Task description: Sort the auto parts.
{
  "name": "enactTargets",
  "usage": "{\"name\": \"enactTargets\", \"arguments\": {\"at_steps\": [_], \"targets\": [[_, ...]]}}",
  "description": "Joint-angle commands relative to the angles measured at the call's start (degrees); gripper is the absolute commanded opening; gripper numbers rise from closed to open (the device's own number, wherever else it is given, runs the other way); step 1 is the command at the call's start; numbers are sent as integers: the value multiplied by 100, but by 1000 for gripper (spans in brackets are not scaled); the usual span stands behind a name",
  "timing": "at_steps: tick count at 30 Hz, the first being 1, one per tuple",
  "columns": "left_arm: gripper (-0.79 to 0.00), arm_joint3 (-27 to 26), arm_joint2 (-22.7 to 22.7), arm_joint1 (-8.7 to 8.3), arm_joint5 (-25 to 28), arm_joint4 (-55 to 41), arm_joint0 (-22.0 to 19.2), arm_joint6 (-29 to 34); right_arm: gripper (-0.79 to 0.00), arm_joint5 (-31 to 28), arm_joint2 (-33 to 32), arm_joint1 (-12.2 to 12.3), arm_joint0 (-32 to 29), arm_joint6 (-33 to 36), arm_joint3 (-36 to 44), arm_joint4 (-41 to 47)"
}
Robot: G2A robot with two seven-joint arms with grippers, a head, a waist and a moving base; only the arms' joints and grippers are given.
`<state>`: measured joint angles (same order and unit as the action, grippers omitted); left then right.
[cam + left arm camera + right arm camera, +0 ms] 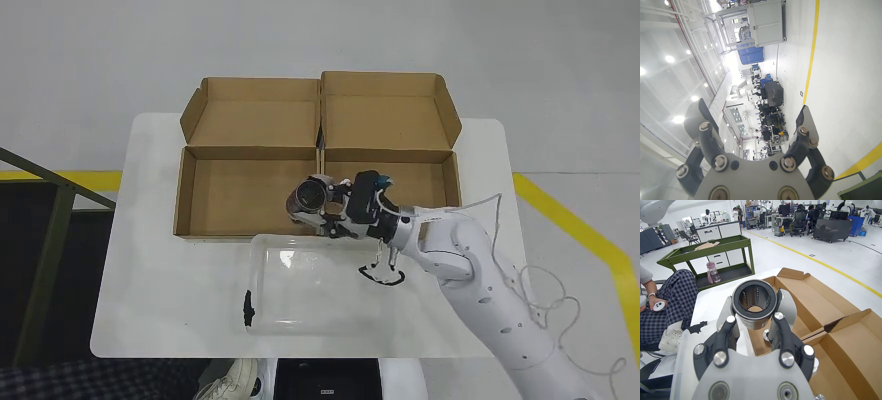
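White bench (140, 250) in a bright workshop hall. The left tool (752, 106) faces the hall, its fingers spread wide with nothing between them. A left cardboard box (215, 205) sits at the far edge and a clear plastic tray (310, 290) at the near edge. Near the bench's middle, the right tool (755, 313) is clamped around a cylindrical metal bearing (308, 196), above that box's right end. A right cardboard box (420, 180) adjoins it.

We see a glossy white, rounded right arm (500, 310) with a thin white cable (545, 298) along it and a black cable loop (382, 272) by the wrist. The right pincer (755, 302) and left pincer (752, 109) share pale grey plates, black linkages, silver screws (719, 358) and ribbed black pads (706, 113).
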<state>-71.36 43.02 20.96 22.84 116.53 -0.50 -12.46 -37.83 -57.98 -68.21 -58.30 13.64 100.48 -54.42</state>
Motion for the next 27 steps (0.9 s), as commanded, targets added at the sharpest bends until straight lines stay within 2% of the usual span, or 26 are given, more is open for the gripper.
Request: {"name": "enactTargets", "arguments": {"at_steps": [1, 27], "targets": [[0, 0, 0, 0, 0, 0, 0, 0, -785, 163, 79, -24, 85, 42, -35, -161], [0, 0, 0, 0, 0, 0, 0, 0, -785, 1646, 1360, -577, 1354, 562, -1410, -1054]]}}
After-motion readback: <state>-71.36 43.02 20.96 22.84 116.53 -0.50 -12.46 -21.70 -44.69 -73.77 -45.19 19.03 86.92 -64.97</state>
